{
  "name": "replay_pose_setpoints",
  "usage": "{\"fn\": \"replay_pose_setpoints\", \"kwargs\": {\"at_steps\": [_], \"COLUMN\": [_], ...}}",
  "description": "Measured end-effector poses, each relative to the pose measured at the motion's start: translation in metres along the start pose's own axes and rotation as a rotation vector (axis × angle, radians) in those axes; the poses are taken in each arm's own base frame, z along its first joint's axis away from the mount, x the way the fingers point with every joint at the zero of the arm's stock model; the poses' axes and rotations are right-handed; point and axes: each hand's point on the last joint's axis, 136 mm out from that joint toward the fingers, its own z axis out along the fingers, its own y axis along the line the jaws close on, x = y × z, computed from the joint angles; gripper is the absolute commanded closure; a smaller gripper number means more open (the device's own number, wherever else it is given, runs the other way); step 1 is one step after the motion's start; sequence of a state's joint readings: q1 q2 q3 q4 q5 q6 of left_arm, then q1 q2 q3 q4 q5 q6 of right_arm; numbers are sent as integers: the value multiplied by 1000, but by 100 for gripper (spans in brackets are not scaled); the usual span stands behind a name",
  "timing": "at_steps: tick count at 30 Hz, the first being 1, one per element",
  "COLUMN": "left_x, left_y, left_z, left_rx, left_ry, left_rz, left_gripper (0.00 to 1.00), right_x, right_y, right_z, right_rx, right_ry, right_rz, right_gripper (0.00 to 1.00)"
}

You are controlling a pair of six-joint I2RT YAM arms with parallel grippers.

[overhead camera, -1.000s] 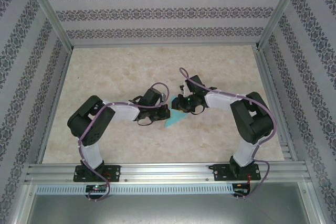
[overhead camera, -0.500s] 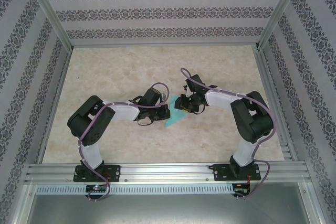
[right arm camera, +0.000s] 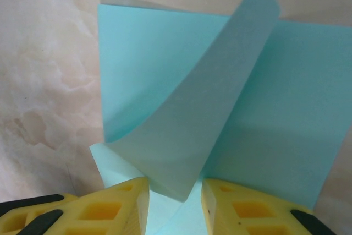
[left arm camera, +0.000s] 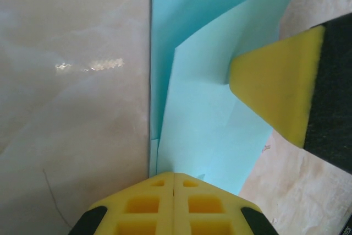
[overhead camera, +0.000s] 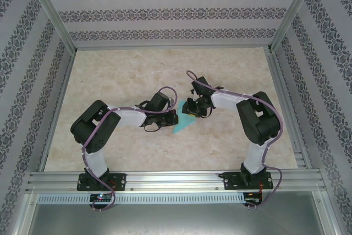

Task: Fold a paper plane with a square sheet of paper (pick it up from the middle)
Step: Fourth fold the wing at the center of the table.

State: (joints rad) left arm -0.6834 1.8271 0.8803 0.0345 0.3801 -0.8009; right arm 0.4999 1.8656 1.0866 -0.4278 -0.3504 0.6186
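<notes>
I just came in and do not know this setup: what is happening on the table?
Two robot arms are folding a turquoise paper in the middle of the table. The left tool is shut and sits at one edge of the paper, which is already partly folded. The right tool is open, with a raised flap of the paper curling up between its fingers. It is no plane yet.

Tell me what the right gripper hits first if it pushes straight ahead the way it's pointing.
Most likely the raised flap of the turquoise paper, whose lower corner sits between the open jaws of the right gripper. Depth beyond it is unclear.
</notes>
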Motion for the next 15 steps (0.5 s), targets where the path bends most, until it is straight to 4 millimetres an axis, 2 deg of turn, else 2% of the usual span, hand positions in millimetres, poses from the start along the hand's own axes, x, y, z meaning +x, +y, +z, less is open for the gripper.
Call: {"fn": "replay_pose_setpoints", "kwargs": {"at_steps": [4,10,15], "left_x": [-1,-15,-22], "left_y": [-3,-23,-31], "left_z": [-3,-20,-23], "left_rx": [5,41,57], "left_ry": [-6,-64,-82], "left_rz": [3,29,37], "left_gripper": [94,93,93], "right_x": [-1,0,0], "right_y": [-1,-3,-3], "right_z": [2,4,5], "right_rx": [57,125,156], "right_ry": [9,9,1], "right_rz": [-4,-16,-18], "right_gripper": [67,67,64]}}
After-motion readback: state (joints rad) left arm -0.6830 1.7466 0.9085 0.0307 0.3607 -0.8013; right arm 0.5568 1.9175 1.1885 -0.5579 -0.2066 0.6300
